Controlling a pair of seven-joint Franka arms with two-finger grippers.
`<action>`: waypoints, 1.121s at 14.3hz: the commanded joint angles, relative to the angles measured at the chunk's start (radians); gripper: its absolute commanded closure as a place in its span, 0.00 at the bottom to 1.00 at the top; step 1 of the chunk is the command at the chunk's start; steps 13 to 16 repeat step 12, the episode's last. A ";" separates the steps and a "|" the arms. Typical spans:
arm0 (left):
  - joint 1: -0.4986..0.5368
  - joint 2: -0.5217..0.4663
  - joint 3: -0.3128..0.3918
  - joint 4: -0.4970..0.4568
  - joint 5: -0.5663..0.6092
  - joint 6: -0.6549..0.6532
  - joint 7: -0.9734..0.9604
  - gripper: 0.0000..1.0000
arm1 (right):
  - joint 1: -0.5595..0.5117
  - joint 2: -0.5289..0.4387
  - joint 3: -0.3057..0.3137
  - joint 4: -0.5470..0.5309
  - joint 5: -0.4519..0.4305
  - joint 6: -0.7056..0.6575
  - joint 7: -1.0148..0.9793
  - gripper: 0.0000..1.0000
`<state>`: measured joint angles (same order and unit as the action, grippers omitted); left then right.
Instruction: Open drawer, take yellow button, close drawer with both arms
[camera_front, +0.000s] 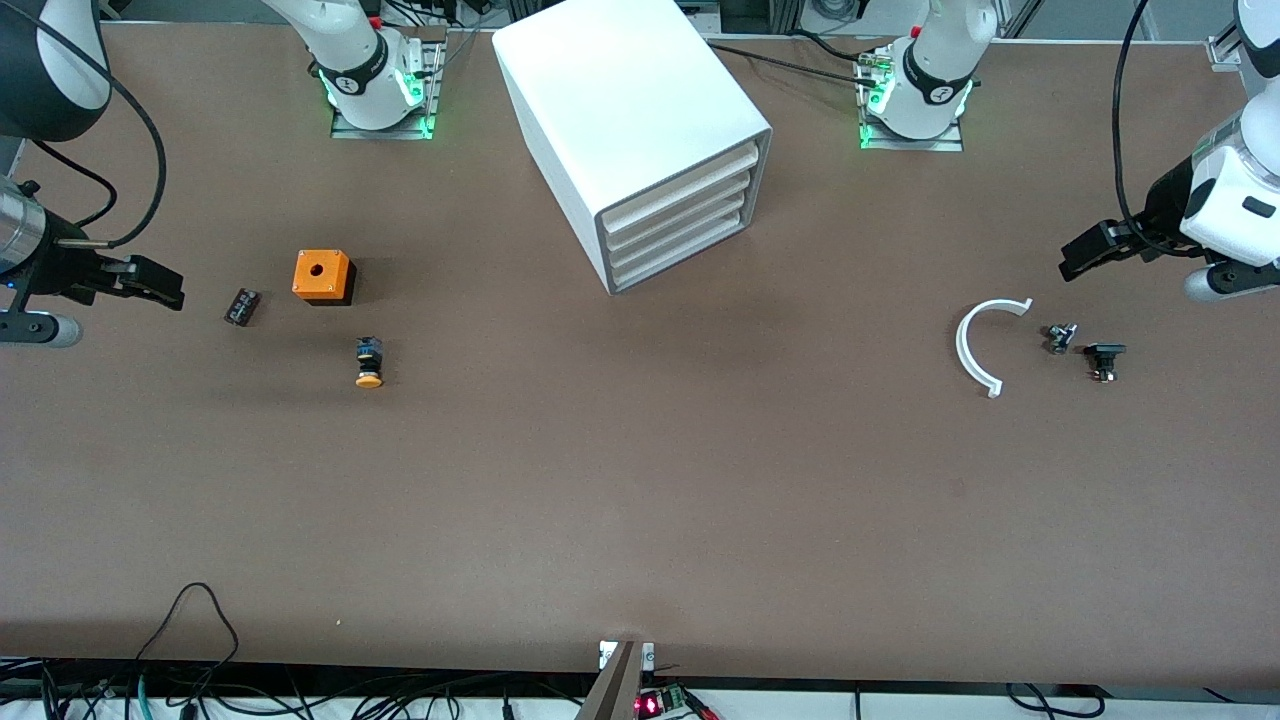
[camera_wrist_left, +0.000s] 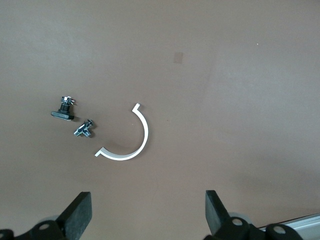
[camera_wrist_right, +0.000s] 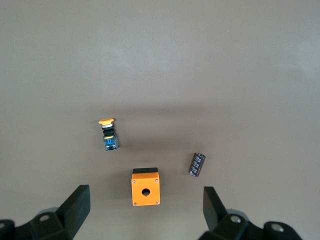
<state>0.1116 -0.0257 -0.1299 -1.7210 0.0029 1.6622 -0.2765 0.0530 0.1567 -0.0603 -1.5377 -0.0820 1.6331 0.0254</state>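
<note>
The button (camera_front: 369, 362) lies on its side on the table, orange cap toward the front camera, a little nearer to it than the orange cube (camera_front: 323, 276). It also shows in the right wrist view (camera_wrist_right: 107, 134). The white drawer cabinet (camera_front: 640, 130) stands at the back middle with all its drawers (camera_front: 680, 225) shut. My right gripper (camera_front: 165, 287) hovers open and empty at the right arm's end of the table, beside the cube; its fingers (camera_wrist_right: 77, 207) stand wide apart. My left gripper (camera_front: 1080, 255) hovers open and empty at the left arm's end; its fingers (camera_wrist_left: 215, 212) are wide apart.
A small black part (camera_front: 242, 306) lies between the right gripper and the cube (camera_wrist_right: 145, 187). A white curved strip (camera_front: 980, 345), a small metal part (camera_front: 1060, 337) and a black part (camera_front: 1104, 358) lie below the left gripper. Cables run along the table's front edge.
</note>
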 joint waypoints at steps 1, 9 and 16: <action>0.002 0.017 0.003 0.032 0.025 -0.013 0.030 0.00 | -0.001 -0.042 0.002 -0.030 0.024 -0.016 -0.016 0.00; 0.043 0.017 0.009 0.034 0.025 -0.015 0.160 0.00 | -0.001 -0.049 0.005 -0.025 0.027 -0.047 -0.081 0.00; 0.043 0.017 0.009 0.034 0.023 -0.015 0.158 0.00 | -0.001 -0.045 0.004 -0.009 0.039 -0.048 -0.065 0.00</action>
